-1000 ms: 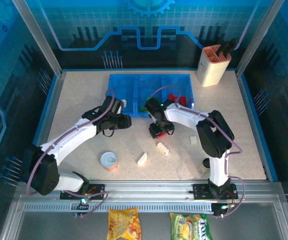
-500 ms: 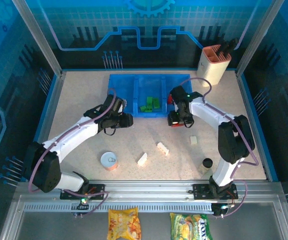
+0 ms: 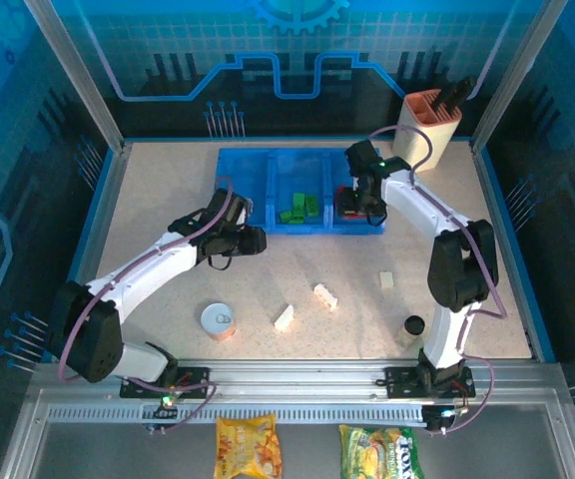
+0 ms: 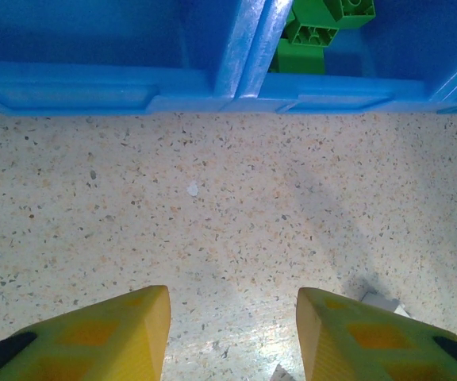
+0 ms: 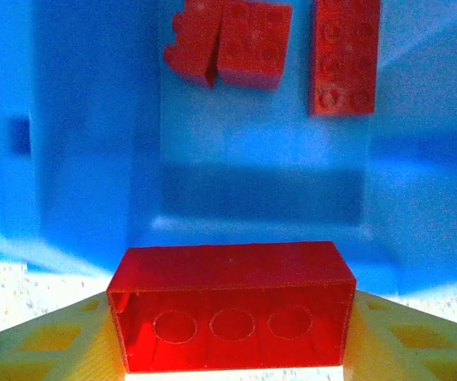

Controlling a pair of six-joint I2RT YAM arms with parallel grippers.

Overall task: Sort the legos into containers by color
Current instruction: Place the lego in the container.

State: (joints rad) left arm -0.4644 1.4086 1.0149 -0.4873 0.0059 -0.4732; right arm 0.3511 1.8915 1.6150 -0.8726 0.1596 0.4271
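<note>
I'm pinching the small red plastic brick (image 5: pixel 230 305) in my right fingers (image 5: pixel 407 341) at the right compartment of the translucent blue plastic tray (image 5: pixel 252 159), needing it well past the near wall, by those red bricks (image 5: pixel 248 44), before releasing.

Tray (image 3: pixel 240 172) sits upper centre on the surface (image 3: pixel 168 200), a cluster of bricks (image 3: pixel 299 208) in its middle compartment. Right pincer (image 3: pixel 353 206) over the right compartment, held brick (image 5: pixel 230 305) between its fingers. Left pincer (image 3: pixel 253 239) just below the tray's left compartment. Three loose bricks (image 3: pixel 324 295) mid-frame; can (image 3: pixel 218 320) lower left, bottle (image 3: pixel 413 325) lower right, knife block (image 3: pixel 427 130) upper right.
</note>
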